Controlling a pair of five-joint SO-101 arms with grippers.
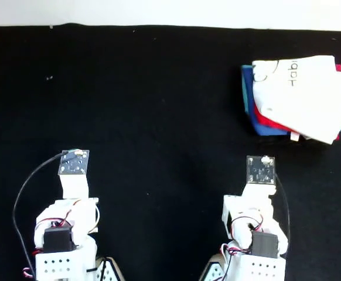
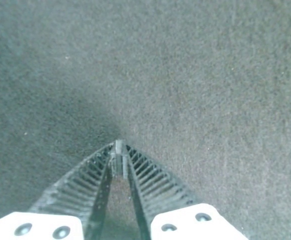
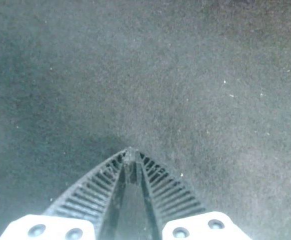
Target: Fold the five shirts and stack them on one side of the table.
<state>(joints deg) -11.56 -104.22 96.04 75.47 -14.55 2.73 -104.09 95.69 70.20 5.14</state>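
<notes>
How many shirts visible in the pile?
4, all in one pile far right on the table: white shirt on top, red shirt under it, blue shirt lower, teal shirt peeking out at the side. A fifth may be hidden.

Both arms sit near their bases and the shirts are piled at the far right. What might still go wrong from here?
1. The pile is fanned, not squared: the top white shirt lies skewed over the red shirt and blue shirt, so a nudge may slide it off.
2. The layers overlap, so I cannot confirm five shirts; the count may be short.
</notes>
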